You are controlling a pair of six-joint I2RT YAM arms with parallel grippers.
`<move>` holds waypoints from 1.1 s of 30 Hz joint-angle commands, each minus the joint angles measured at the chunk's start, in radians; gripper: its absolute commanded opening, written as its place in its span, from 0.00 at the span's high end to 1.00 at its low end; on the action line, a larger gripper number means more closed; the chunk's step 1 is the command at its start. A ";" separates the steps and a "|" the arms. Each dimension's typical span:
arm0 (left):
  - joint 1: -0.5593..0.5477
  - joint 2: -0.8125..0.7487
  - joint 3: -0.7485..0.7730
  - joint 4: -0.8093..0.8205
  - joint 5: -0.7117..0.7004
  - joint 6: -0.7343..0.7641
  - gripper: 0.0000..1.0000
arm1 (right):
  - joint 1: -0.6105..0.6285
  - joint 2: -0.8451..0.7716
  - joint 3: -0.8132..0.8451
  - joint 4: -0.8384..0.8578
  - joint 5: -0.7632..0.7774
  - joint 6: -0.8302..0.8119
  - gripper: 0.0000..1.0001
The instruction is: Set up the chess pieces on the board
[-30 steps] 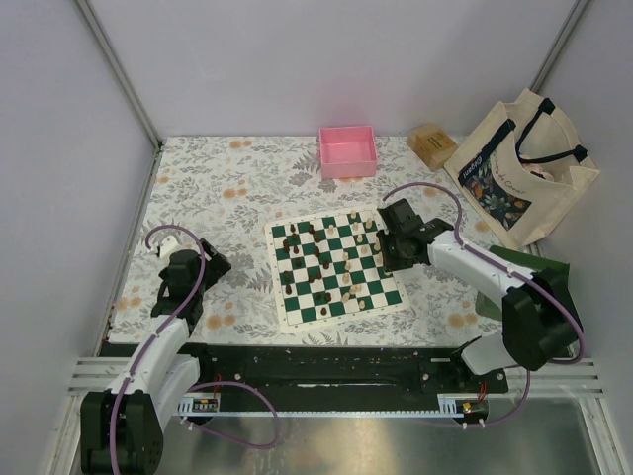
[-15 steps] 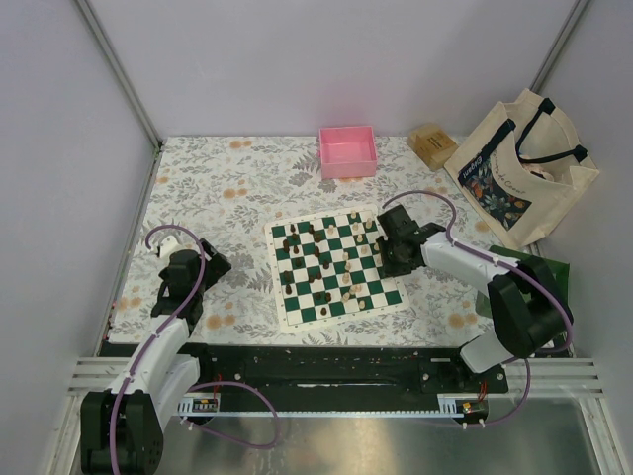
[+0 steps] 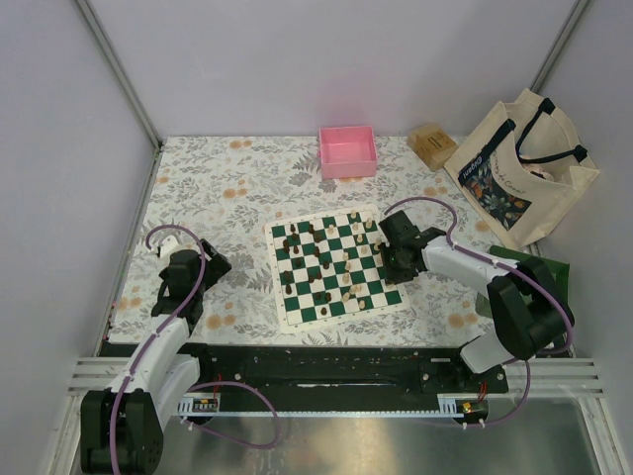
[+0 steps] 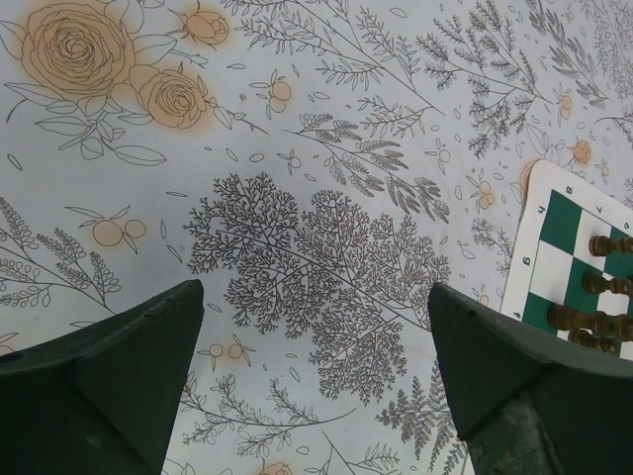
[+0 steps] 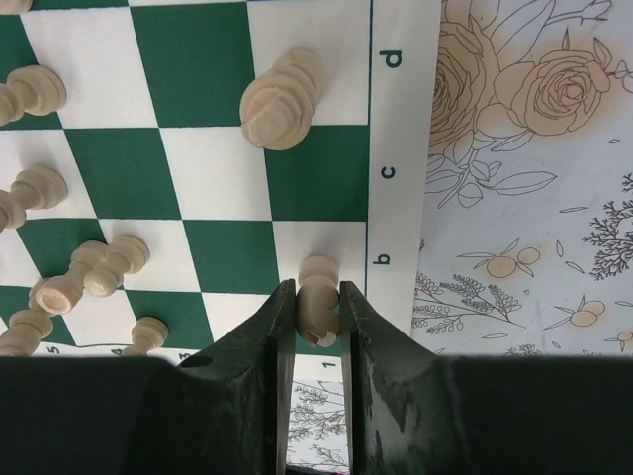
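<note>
Right now the right hand [image 5: 316, 297] is pinched narrow around a cream piece [image 5: 318, 269] on the outermost file of the board [image 5: 404, 119], beside the letter b on its white border. Beyond that border lies only flowered bench [image 5: 534, 198], which gives free room on that side, while other cream pieces [image 5: 280, 99] crowd the squares on the opposite side. The held piece's base shows just beyond the fingertips, but I cannot tell whether it touches the board. The left hand [image 4: 316, 336] hangs wide open over the bench, with the board's corner and a few dark pieces [image 4: 605, 285] cut off at the frame edge. Compared with a second ago, the right hand has edged slightly nearer along the board's right edge and its forearm has swung lower. The left arm has not moved.
</note>
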 commanded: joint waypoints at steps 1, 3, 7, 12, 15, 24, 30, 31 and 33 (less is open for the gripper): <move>0.002 0.000 0.020 0.040 -0.011 0.001 0.01 | -0.007 -0.023 0.012 0.017 -0.009 0.008 0.67; 0.002 0.000 0.020 0.042 -0.011 0.001 0.01 | -0.007 -0.023 0.024 0.007 -0.008 0.003 0.64; 0.000 -0.003 0.019 0.040 -0.011 0.000 0.01 | -0.007 -0.050 0.055 -0.009 -0.018 -0.009 0.59; 0.002 -0.003 0.019 0.040 -0.011 0.001 0.01 | -0.005 -0.096 0.104 -0.036 -0.032 -0.017 0.56; 0.002 -0.003 0.019 0.041 -0.011 0.001 0.01 | 0.000 -0.127 0.115 -0.033 -0.074 0.000 0.56; 0.002 0.000 0.020 0.040 -0.011 0.001 0.01 | 0.193 -0.124 0.115 0.034 -0.138 0.095 0.55; 0.002 -0.005 0.019 0.039 -0.011 0.000 0.01 | 0.247 -0.048 0.118 0.077 -0.144 0.149 0.52; 0.000 -0.005 0.017 0.040 -0.009 0.000 0.01 | 0.251 -0.040 0.121 0.080 -0.143 0.153 0.52; 0.000 -0.003 0.019 0.040 -0.011 0.000 0.01 | 0.256 -0.024 0.125 0.088 -0.147 0.158 0.52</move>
